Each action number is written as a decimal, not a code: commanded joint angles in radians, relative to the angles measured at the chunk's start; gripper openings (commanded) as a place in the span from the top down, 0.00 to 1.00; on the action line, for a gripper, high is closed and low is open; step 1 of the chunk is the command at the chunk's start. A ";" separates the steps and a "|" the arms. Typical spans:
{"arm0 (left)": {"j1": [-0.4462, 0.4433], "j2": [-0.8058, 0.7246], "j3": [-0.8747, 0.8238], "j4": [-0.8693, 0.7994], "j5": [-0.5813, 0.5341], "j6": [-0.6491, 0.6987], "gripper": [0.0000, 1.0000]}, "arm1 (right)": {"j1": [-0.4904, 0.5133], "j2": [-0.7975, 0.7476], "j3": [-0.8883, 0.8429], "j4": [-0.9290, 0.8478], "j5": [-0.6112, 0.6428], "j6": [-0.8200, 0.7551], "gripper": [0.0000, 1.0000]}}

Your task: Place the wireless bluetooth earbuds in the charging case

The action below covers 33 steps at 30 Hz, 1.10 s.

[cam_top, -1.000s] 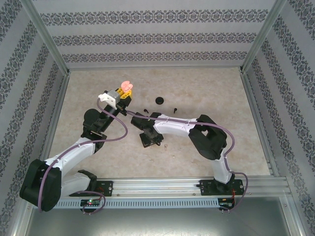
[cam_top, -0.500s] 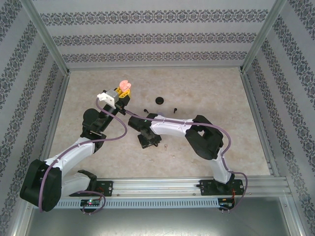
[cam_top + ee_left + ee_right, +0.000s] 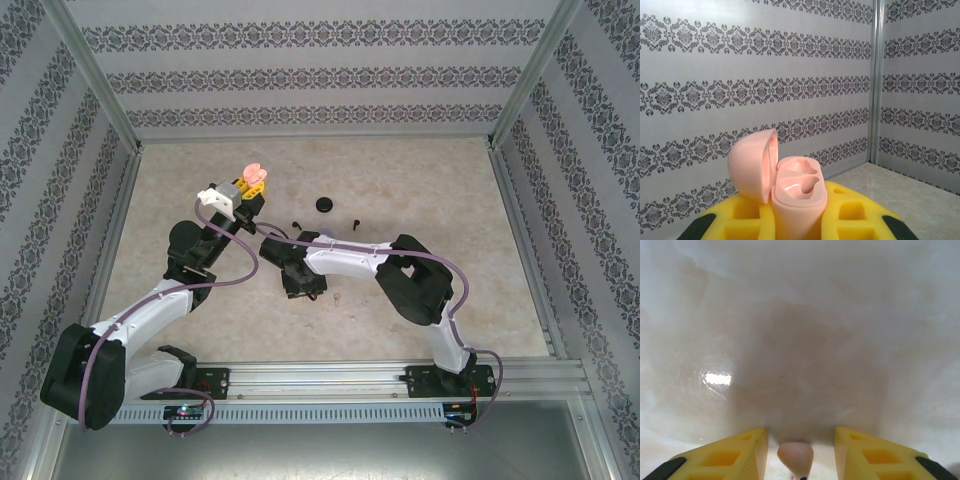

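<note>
The pink charging case (image 3: 797,187) stands upright between the yellow fingers of my left gripper (image 3: 799,217), which is shut on it. Its lid (image 3: 752,162) is hinged open to the left and both sockets are bare. In the top view the charging case (image 3: 255,177) is held up left of centre by the left gripper (image 3: 250,195). My right gripper (image 3: 800,436) points straight down close to the table, open. A pinkish earbud (image 3: 795,455) lies between its yellow fingers (image 3: 740,452) with a gap on each side. The right gripper (image 3: 288,266) is just right of the left arm.
A black round disc (image 3: 325,204) lies on the table behind the right arm. Two small black earbuds (image 3: 355,218) (image 3: 296,222) lie near it. Patterned walls enclose the beige table (image 3: 430,190), with free room at the right and back.
The right arm has shifted slightly left and its jaws have narrowed a little around the pinkish earbud. The left arm and the case have not moved.
</note>
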 commanded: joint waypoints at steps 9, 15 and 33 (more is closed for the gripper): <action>0.000 0.016 0.003 0.090 0.013 -0.019 1.00 | 0.016 0.025 -0.019 -0.020 -0.006 0.084 0.66; 0.003 0.028 0.006 0.093 0.017 -0.022 1.00 | 0.023 0.017 -0.025 -0.020 -0.004 0.087 0.67; 0.004 0.035 0.008 0.081 0.018 -0.041 1.00 | 0.040 0.016 -0.042 0.001 0.002 0.080 0.82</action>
